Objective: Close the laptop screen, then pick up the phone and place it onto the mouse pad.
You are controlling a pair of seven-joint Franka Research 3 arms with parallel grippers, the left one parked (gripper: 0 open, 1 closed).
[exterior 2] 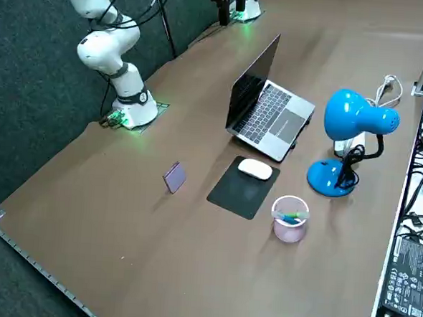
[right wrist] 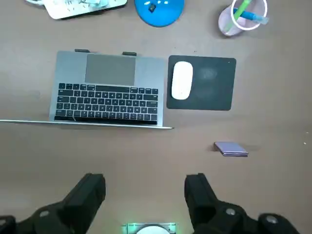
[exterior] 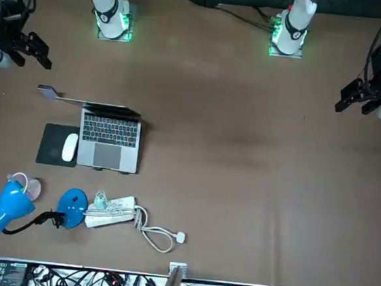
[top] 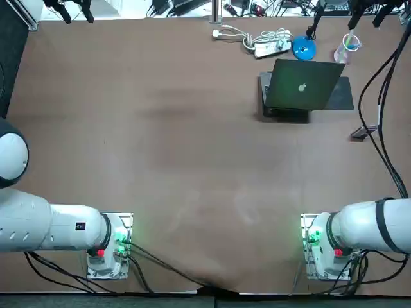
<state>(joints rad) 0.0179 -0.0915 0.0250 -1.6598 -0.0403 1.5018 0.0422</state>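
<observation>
Laptop (right wrist: 107, 92) open; right gripper (right wrist: 146, 195) raised over the table, fingers spread wide, holding nothing.
From overhead I log the phone (top: 363, 133) at 5 o'clock of the mouse pad (top: 345, 99), apart.

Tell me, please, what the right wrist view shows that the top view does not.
Only the wrist view shows the laptop's keyboard and the mouse on the mouse pad, seen past the open right gripper above the table. Only the top view shows the lid's back. Both show the phone off the pad.
</observation>
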